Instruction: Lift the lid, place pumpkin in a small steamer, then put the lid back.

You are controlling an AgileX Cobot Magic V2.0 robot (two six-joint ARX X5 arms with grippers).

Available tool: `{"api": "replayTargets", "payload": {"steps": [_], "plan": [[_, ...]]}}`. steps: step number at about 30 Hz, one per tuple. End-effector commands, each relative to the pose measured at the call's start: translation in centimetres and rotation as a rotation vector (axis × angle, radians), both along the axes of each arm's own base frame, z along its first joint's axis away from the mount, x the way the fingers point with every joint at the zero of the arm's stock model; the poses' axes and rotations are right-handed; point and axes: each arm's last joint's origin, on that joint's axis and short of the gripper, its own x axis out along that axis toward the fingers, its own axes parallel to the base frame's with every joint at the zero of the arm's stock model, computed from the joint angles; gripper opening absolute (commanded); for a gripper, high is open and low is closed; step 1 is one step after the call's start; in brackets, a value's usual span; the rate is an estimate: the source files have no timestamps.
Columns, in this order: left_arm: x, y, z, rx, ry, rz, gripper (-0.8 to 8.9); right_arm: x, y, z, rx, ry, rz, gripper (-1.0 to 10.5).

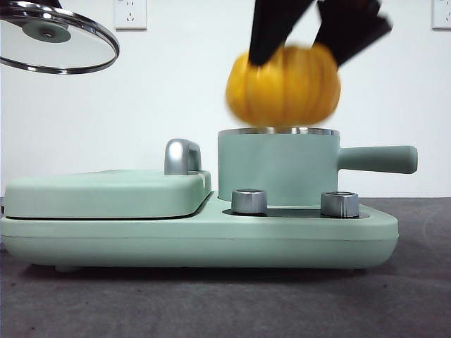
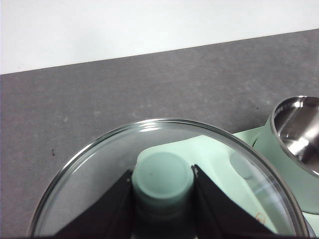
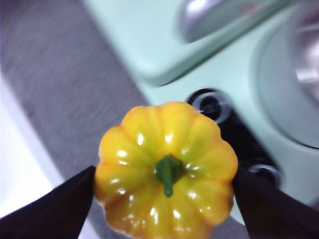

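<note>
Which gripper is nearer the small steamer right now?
Right. The right gripper holds the pumpkin in front of the small steamer. The left gripper holds the lid by its knob, raised well off to the side.

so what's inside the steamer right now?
Bare steel wall in the steamer, seen from the left wrist; its floor is out of frame. Pumpkin hangs in front of the steamer in the right pincer. Left pincer holds the lid.
</note>
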Motion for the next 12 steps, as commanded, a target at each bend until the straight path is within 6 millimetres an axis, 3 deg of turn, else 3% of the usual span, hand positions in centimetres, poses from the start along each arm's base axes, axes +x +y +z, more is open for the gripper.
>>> {"api": "replayTargets", "payload": {"steps": [1, 5, 12], "plan": [[0.1, 0.0, 0.9, -0.006, -0.051, -0.006, 0.1, 0.7, -0.6, 2.2, 0.025, -0.001, -0.078, 3.7], [0.1, 0.0, 0.9, -0.007, -0.051, -0.006, 0.1, 2.0, -1.9, 4.0, 0.031, -0.013, -0.156, 3.7], [0.1, 0.0, 0.9, -0.006, -0.051, -0.006, 0.1, 6.0, -2.4, 5.0, 0.0, -0.018, -0.233, 3.7]]}}
